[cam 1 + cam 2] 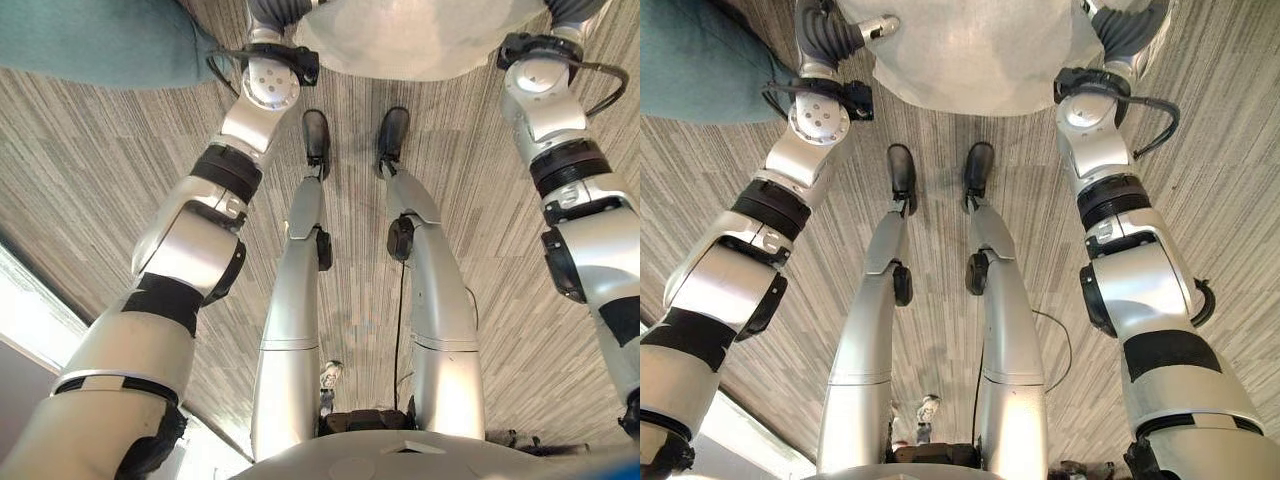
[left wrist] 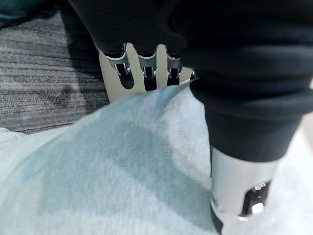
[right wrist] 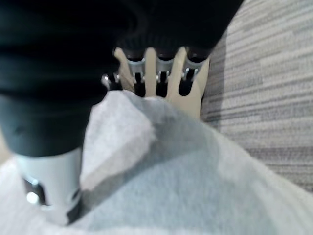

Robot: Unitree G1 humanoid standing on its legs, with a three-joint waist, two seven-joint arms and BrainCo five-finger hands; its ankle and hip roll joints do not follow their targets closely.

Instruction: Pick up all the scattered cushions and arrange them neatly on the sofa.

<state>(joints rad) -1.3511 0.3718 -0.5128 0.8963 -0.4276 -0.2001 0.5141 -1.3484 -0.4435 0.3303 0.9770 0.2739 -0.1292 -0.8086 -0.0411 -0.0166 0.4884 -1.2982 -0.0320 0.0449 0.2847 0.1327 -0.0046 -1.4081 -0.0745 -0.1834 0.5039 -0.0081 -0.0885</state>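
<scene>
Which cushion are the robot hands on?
The light grey cushion, with the left robot hand and right robot hand at its sides; the teal cushion lies apart, untouched.

Pale grey-white cushion (image 1: 975,55), plain and unpatterned, bluish in its shaded folds. Teal cushion (image 1: 95,40), solid in colour, at the far left. Carpet floor (image 1: 90,170) streaked in fine grey, beige and brown lines. Left hand (image 2: 146,63): silver fingers against the pale fabric, under a black ribbed cover. Right hand (image 3: 156,73): silver fingers tinged cream, under a like black ribbed cover.
</scene>
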